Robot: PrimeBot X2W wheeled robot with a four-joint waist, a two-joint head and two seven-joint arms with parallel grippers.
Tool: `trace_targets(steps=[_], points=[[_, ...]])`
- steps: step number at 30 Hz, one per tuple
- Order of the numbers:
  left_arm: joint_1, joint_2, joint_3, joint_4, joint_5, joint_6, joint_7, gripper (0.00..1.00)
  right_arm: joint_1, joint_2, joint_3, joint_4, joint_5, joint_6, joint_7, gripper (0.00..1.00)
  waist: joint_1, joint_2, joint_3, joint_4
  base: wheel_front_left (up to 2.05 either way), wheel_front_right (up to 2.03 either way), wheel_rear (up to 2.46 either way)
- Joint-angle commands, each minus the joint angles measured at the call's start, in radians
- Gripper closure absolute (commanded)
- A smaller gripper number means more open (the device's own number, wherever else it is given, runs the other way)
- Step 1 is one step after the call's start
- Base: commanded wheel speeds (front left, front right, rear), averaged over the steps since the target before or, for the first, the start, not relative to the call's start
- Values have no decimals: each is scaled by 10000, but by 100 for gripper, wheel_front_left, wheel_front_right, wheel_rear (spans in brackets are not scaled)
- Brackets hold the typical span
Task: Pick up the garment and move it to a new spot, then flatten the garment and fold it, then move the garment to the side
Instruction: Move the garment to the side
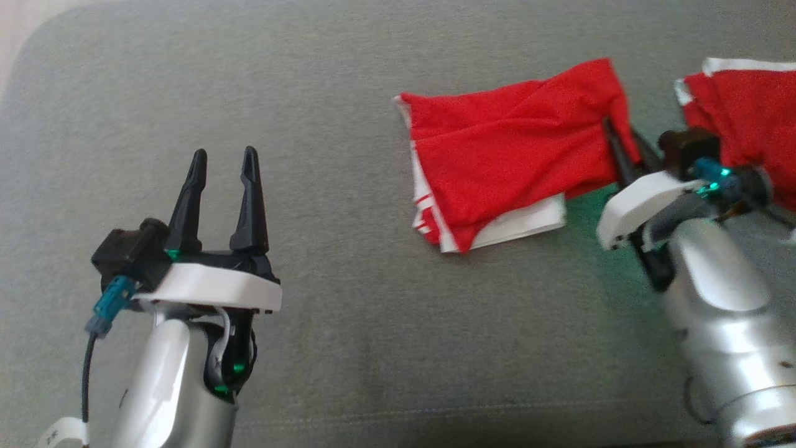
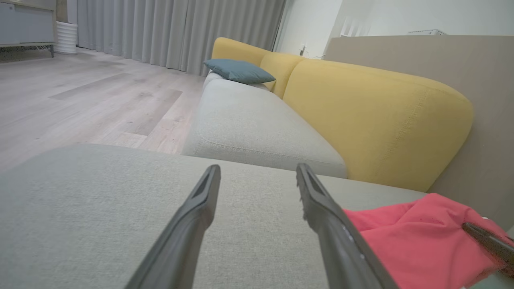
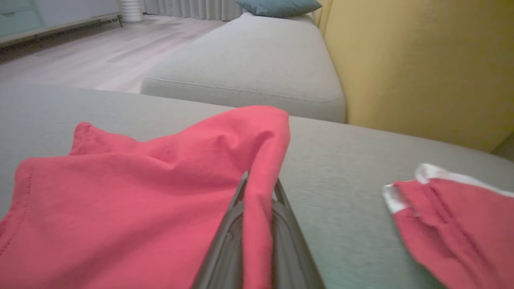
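**A:** Where is the garment sitting?

**B:** The red garment (image 1: 497, 155) lies on a grey woven cushion (image 1: 280, 81), right of centre in the head view. It is a soft, jersey-like cloth folded into a rough rectangle with diagonal creases. A white layer peeks out along its left and near edges, with some red-and-white print at the near left corner.

**A:** And the hands?

**B:** The right gripper (image 3: 259, 182) has its two dark fingers pressed together on a ridge of red cloth at the garment's right edge. That edge is drawn up into a peak, off the cushion. The left gripper (image 1: 224, 165) hangs with its fingers spread and nothing between them, well to the left of the garment.

**A:** Anything close by?

**B:** A second red cloth (image 1: 746, 106) with white trim lies just right of the right gripper, with a strip of bare cushion between it and the garment. Its lower part is hidden behind the wrist.

**A:** Room to move?

**B:** Plenty on the left. Flat, fine-textured upholstery runs bare to the cushion's rounded corner at the upper left, where pale floor (image 2: 80, 92) begins. Past the far edge, the left wrist view shows a light grey sofa seat (image 2: 257, 128) with a stitched seam, a mustard-yellow padded backrest (image 2: 381, 120) and a teal pillow (image 2: 239, 70).
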Motion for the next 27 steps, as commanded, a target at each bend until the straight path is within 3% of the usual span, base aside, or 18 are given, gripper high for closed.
trace_targets(steps=[1, 9, 16, 20, 27], points=[[-371, 122, 378, -370, 101, -30, -51, 0, -369, -118, 185, -400, -57, 65, 13, 100, -1, 0, -33, -271, 0, 0, 0], [-546, 122, 385, -393, 181, -99, -51, 0, -509, -2207, 706, -2080, 66, 65, 1056, 100, -1, 0, 321, -1104, 0, 0, 0], [-844, 122, 300, -403, 228, -163, -51, 0, -715, -3965, -38, -2436, -31, 65, 1850, 100, -1, 0, 754, -1272, 0, 0, 0], [-958, 122, 268, -407, 224, -214, -51, 0, -570, -4461, -688, -2294, -432, 65, 2202, 100, -1, 0, 982, -1192, 0, 0, 0], [-993, 122, 404, -366, 293, -295, -51, 0, -258, -4355, -1362, -2591, -710, 65, 2354, 100, -1, 0, 1249, -1117, 0, 0, 0]])
